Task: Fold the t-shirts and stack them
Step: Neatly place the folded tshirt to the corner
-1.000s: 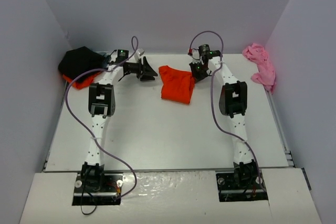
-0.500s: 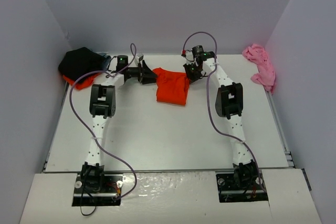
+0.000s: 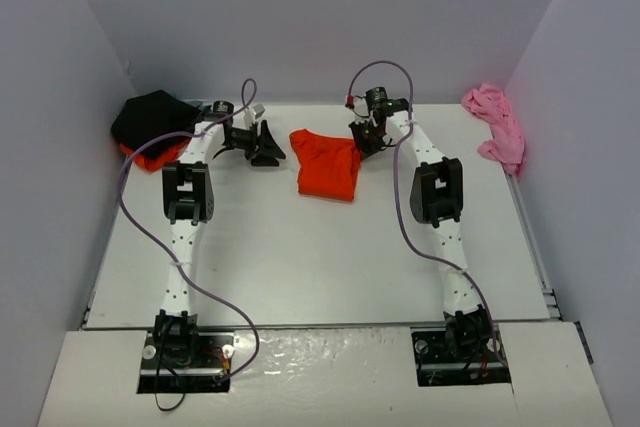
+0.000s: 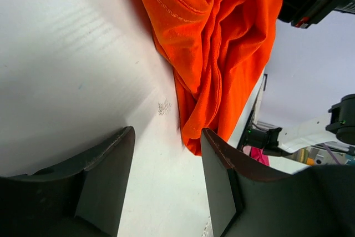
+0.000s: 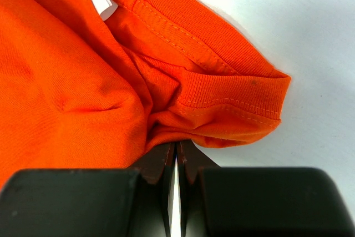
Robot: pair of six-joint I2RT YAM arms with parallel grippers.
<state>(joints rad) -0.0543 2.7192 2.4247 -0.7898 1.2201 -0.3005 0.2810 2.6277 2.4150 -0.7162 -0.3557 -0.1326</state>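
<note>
Top external view: the white desk [image 3: 300,267] carries everything, walled in on three sides. The left arm [image 3: 188,192] and right arm [image 3: 437,192] both reach toward the far edge.

An orange t-shirt [image 3: 327,169] lies crumpled at the far middle of the desk, between the two arms. A black t-shirt [image 3: 150,115] is heaped in the far left corner, on top of a second orange t-shirt [image 3: 152,157] that peeks out beneath it. A pink t-shirt [image 3: 497,132] lies bunched along the far right wall, well apart from the rest.

The left end effector [image 3: 268,142] sits just left of the middle shirt; its wrist view shows the fingers [image 4: 105,176] spread over bare desk, empty. The right end effector [image 3: 362,139] is clamped on that shirt's right edge, near the ribbed collar [image 5: 222,59], the cloth gathering at its tips.
</note>
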